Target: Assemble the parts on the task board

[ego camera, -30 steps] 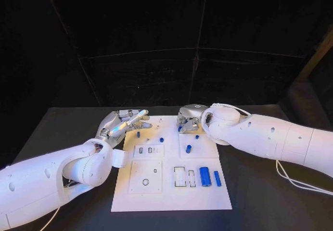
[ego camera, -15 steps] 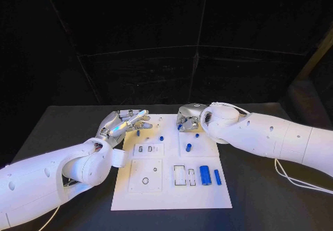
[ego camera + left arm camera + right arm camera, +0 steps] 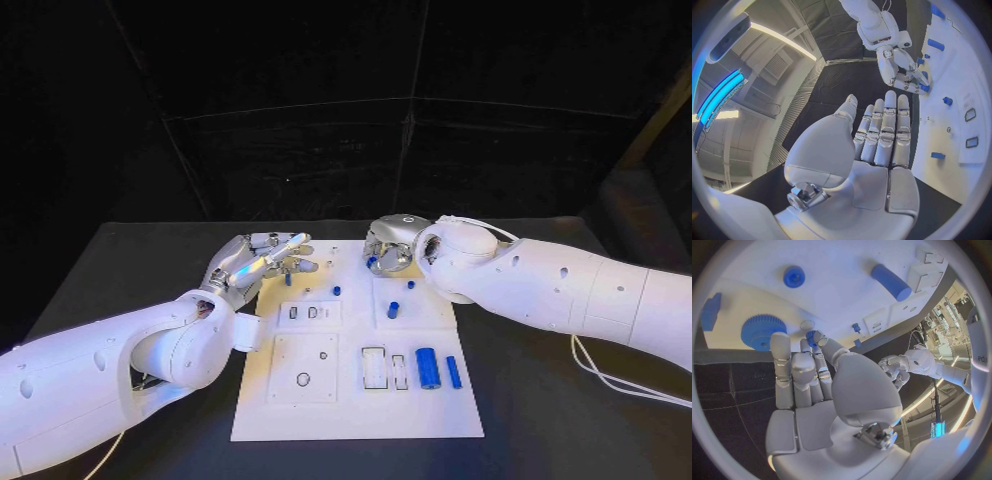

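Observation:
The white task board (image 3: 361, 410) lies mid-table with slots and small blue parts on it. In the head view my right hand (image 3: 387, 244) hovers over the board's far edge. It pinches a small blue part (image 3: 809, 335) between thumb and a fingertip, just beside a blue gear (image 3: 762, 330). My left hand (image 3: 260, 258) is held flat over the board's far left corner, fingers straight and close together, holding nothing. A small blue peg (image 3: 287, 279) stands just below its fingers. The left wrist view shows my left hand (image 3: 879, 135) and, beyond it, my right hand (image 3: 903, 67).
Near the board's front right lie a thick blue cylinder (image 3: 427, 366) and a thin blue rod (image 3: 451, 370). Mid-board are a short blue cylinder (image 3: 391, 309) and small pegs (image 3: 336, 290). Black table (image 3: 144, 260) surrounds the board.
My right hand has edged slightly to the left with the small blue part in it. The left hand has barely shifted.

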